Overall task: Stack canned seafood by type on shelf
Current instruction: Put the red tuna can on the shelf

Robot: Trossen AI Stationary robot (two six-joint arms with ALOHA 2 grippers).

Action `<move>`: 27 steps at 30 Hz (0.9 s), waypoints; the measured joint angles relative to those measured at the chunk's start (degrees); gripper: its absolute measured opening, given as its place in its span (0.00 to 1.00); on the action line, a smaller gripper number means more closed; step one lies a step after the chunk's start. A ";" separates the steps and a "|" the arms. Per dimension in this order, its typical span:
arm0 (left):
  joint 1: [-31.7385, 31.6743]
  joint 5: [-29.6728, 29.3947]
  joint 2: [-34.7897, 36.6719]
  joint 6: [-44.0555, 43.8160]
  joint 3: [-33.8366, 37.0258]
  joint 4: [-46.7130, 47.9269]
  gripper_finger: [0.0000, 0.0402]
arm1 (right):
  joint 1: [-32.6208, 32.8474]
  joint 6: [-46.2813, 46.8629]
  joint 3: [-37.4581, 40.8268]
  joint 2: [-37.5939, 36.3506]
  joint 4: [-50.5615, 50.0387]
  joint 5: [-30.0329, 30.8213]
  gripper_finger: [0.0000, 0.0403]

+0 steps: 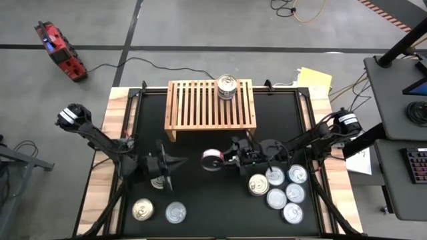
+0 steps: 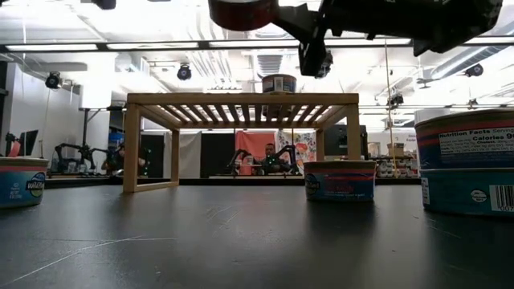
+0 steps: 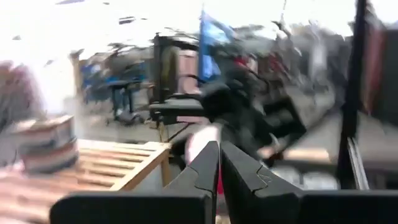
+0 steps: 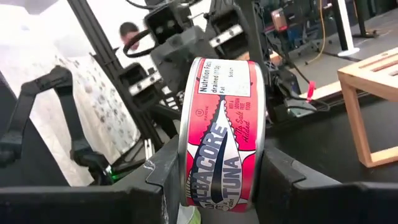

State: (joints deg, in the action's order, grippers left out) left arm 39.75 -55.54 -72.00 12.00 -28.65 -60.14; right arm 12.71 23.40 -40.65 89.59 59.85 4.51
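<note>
Right gripper, centre frame in the high view, clamps a rigid, slick-sided red-labelled round tuna tin by its flat ends on edge, likely fairly light; left gripper shut, empty.

Robotics lab, concrete floor with trailing cables, ceiling strip lights, other robot arms behind

A tin is held on edge in the right pincer, above the table. The rack stands beyond it, two stacked cans on top. More than six cans are clustered behind the pincer, near its arm.
</note>
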 joint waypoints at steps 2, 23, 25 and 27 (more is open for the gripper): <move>-0.42 -0.75 0.00 -4.05 0.02 -0.83 0.01 | -0.07 0.17 -0.23 0.10 -0.35 0.01 0.34; -2.54 8.08 -3.35 -23.90 0.59 6.19 0.62 | 1.17 -12.47 -2.37 0.62 -0.55 2.15 0.34; -3.35 8.07 -3.94 -23.93 0.33 6.22 0.66 | 1.30 -13.39 -3.11 0.62 -1.83 2.08 0.34; -4.09 8.10 -4.43 -23.93 0.14 6.11 0.68 | 1.31 -14.09 -3.79 0.62 -3.46 1.97 0.34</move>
State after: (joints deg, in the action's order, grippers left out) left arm 35.66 -47.44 -76.43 -11.92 -28.51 -54.03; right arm 14.02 9.31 -44.44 90.21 56.39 6.48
